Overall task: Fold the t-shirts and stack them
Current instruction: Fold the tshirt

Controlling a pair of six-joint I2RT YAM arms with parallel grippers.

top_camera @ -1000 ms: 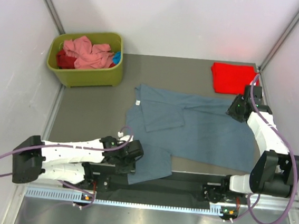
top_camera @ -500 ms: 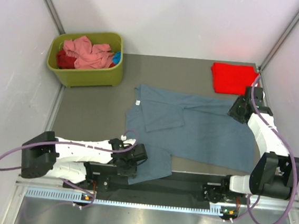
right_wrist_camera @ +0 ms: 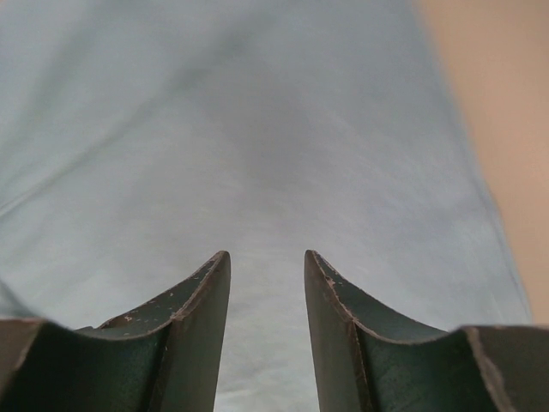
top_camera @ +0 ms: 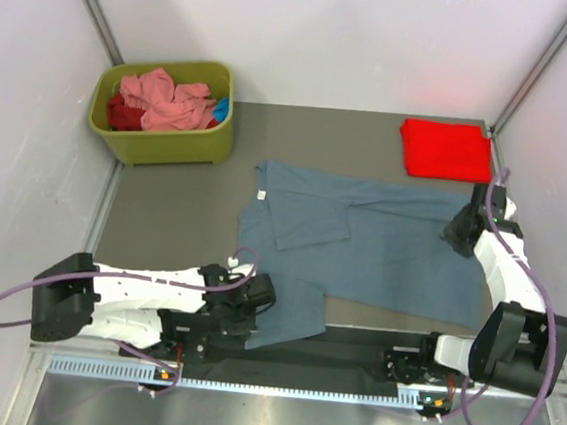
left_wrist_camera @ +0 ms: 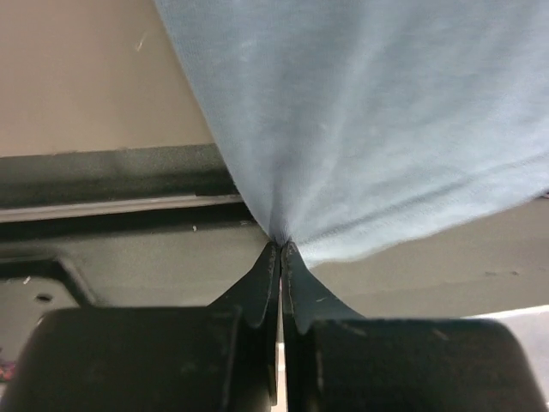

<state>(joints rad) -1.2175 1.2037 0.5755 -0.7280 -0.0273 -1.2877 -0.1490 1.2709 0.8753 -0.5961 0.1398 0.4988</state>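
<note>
The slate blue-grey t-shirt (top_camera: 381, 247) lies spread on the table, one sleeve folded in, with a white neck label (top_camera: 261, 194) at its left end. Its near-left corner hangs over the table's front edge. My left gripper (top_camera: 254, 305) is shut on that corner; in the left wrist view the cloth (left_wrist_camera: 369, 112) puckers into the closed tips of the left gripper (left_wrist_camera: 280, 245). My right gripper (top_camera: 459, 234) stands open over the shirt's right edge. The right wrist view shows flat cloth (right_wrist_camera: 257, 129) filling the space beyond the right gripper (right_wrist_camera: 266, 255), with nothing pinched.
A folded bright red t-shirt (top_camera: 445, 148) lies at the back right corner. An olive-green bin (top_camera: 170, 141) at the back left holds salmon pink and dark red shirts (top_camera: 159, 100). A black rail (left_wrist_camera: 111, 184) runs along the table's front edge under the left gripper.
My left gripper has closed on the shirt's near-left corner. My right gripper has shifted rightward and nearer along the shirt's right edge, still open.
</note>
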